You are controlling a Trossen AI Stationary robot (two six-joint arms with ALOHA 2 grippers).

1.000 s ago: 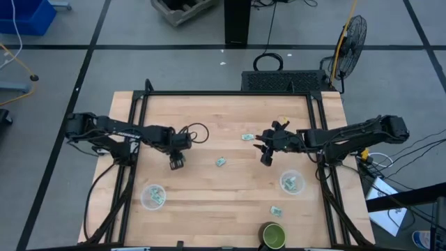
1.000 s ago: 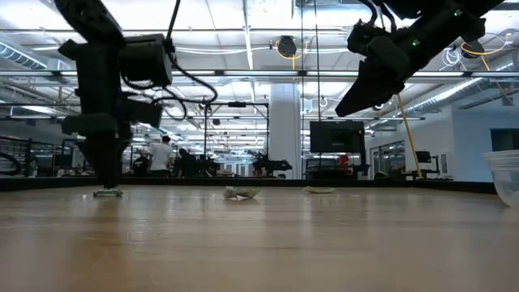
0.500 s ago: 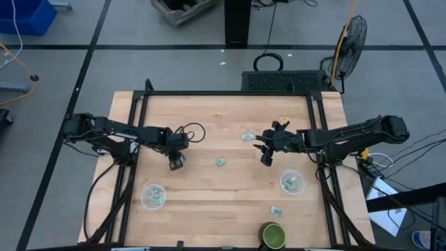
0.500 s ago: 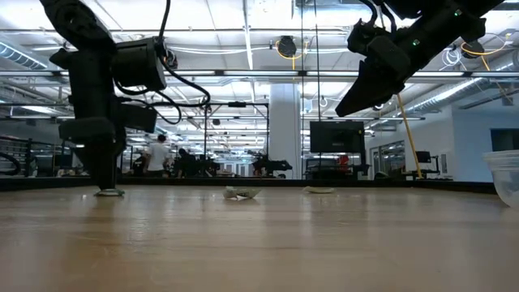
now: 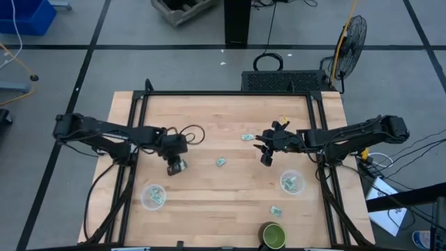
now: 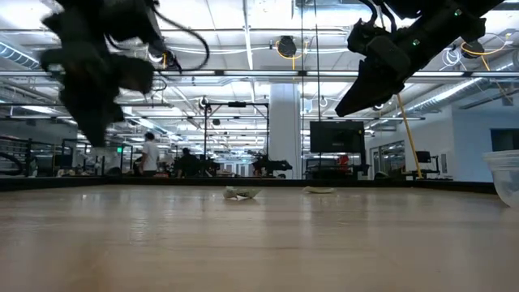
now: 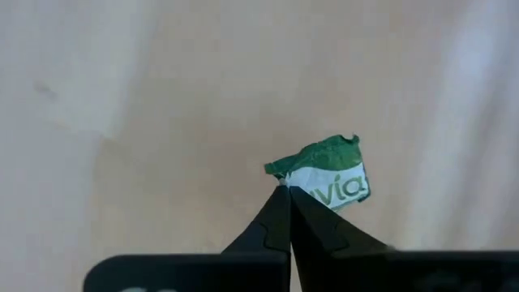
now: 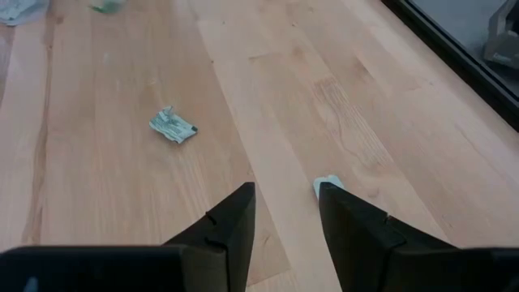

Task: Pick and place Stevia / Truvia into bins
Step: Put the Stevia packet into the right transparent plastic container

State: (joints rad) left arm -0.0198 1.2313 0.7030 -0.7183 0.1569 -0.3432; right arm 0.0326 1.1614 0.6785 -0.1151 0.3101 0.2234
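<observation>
Truvia packets scattered on the wooden table (image 5: 209,118), two clear bins (image 5: 152,196) near its front corners each holding some, right gripper (image 5: 265,160) waiting mid-table with fingers apart, left gripper (image 7: 285,191) raised, pinching one green-and-white packet (image 7: 328,176) by its corner

A large open lab or workshop, seemingly; grey taped floor (image 5: 174,63), a fan (image 5: 350,38) at two o'clock, ceiling trusses (image 6: 268,75), people (image 6: 148,154) among distant workstations.
</observation>
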